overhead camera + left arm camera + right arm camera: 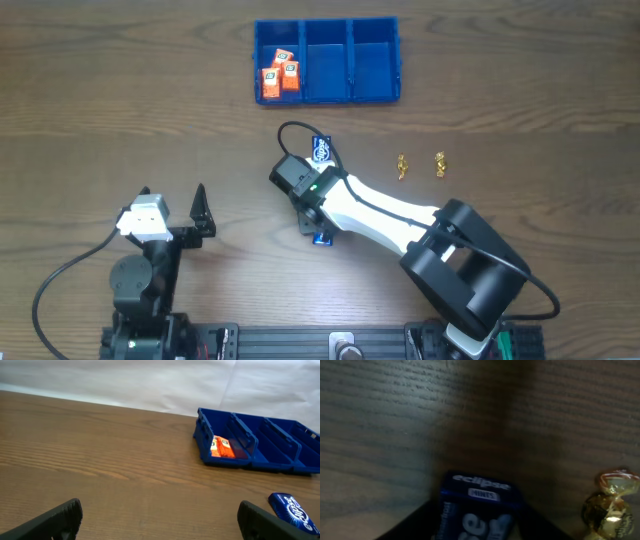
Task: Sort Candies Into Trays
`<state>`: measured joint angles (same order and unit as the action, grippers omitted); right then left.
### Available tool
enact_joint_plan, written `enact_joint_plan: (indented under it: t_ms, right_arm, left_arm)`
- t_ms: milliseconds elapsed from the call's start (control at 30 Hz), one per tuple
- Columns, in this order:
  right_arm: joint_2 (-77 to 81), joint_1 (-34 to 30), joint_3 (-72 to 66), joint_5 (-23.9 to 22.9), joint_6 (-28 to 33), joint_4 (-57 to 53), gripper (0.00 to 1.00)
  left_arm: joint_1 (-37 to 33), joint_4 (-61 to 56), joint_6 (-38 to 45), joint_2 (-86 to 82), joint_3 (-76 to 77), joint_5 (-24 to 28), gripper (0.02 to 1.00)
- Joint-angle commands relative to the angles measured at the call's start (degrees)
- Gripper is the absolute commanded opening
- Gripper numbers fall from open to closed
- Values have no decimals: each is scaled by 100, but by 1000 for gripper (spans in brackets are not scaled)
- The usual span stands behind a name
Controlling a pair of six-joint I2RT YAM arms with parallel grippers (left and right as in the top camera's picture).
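Matt wood-grain table (120,110), glossy blue plastic tray (375,92), shiny gold foil candy (607,510)

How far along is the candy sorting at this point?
Done: orange candy packs lie in the left bin of the blue three-bin plastic tray. In hand: the right gripper is at a blue mint pack. Remaining: two gold-wrapped candies on the wooden table; the other two bins hold nothing.

You worked at what looked like a robotics lab bench: a wood-grain table (90,110), a plain white backdrop (125,380) behind it, a black mounting rail (290,338) along the edge
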<state>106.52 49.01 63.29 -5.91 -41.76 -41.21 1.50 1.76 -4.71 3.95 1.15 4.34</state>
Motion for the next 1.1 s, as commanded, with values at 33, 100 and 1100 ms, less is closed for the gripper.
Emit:
enact_joint_plan:
  t_ms: [33,100,1100]
  right_arm:
    - [125,17,96,-92,-28,50,375]
    - [125,17,96,-92,-28,50,297]
    - [1416,-1805,4297,-2015,2983,1475,141]
  left_arm:
    - [-35,240,-61,-31,-83,59,996]
    - [-35,240,-61,-31,-83,59,998]
    - [-35,240,-61,-31,-83,59,998]
